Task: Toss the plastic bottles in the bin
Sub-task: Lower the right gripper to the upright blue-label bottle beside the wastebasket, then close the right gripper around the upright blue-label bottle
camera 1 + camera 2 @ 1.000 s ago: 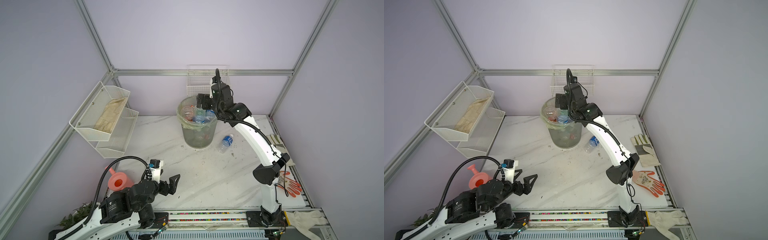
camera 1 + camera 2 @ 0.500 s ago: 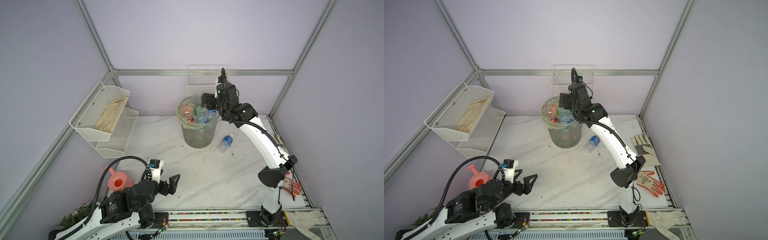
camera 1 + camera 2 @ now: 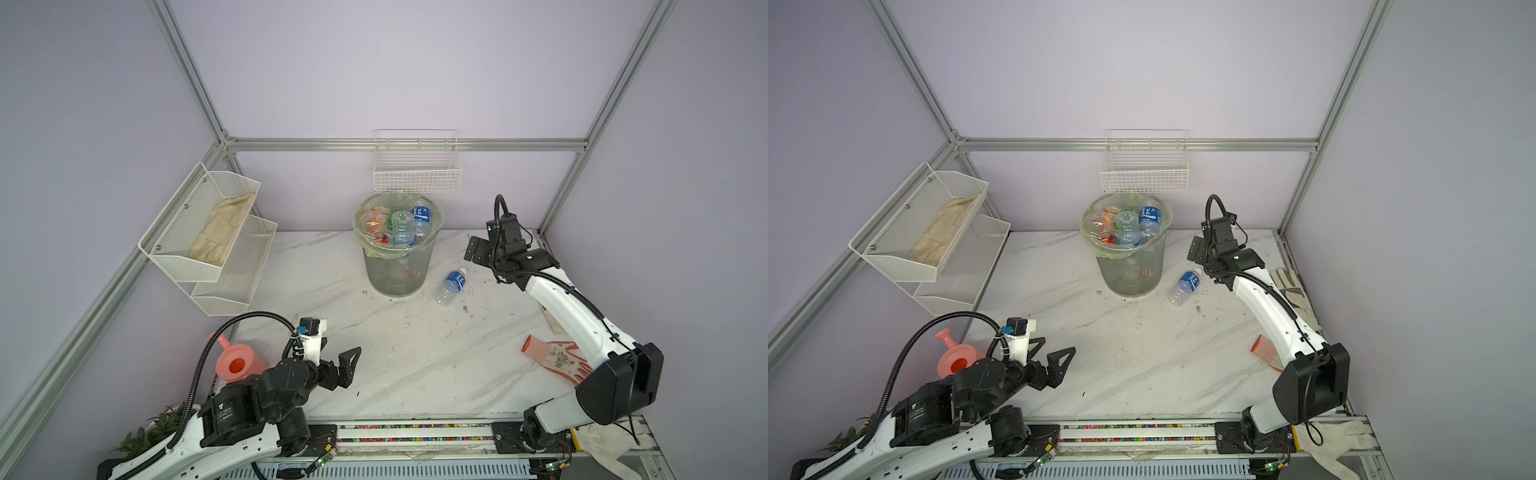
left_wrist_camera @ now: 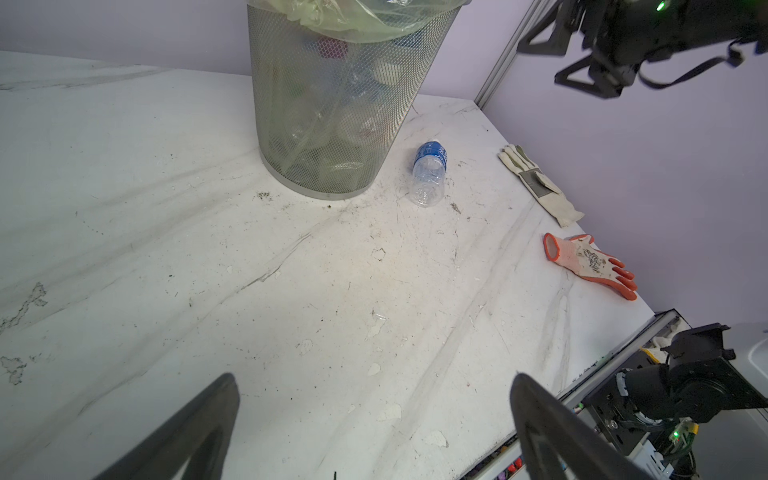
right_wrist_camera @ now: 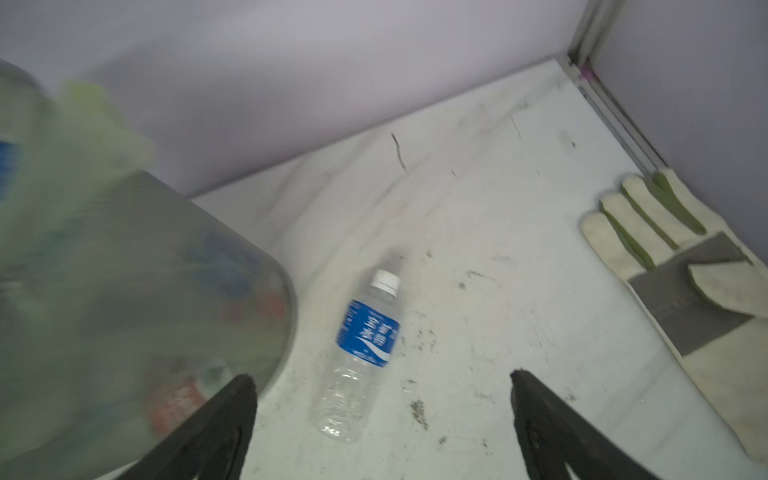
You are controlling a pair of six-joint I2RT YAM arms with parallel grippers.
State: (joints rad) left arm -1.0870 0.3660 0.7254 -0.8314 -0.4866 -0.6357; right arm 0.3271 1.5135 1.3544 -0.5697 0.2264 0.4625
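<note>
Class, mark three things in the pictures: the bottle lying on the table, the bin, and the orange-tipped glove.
bottle on the table (image 5: pixel 368 336): right wrist view, on its blue label.
bin (image 4: pixel 299 104): left wrist view, on its grey mesh wall.
orange-tipped glove (image 4: pixel 584 261): left wrist view, on its printed back.

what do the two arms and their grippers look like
The left arm and right arm are white links joined by bulky black joint housings. The left gripper and right gripper each have two black, open-framed triangular fingers. A black ribbed hose loops over the left arm; a thin black cable runs along the right one.
</note>
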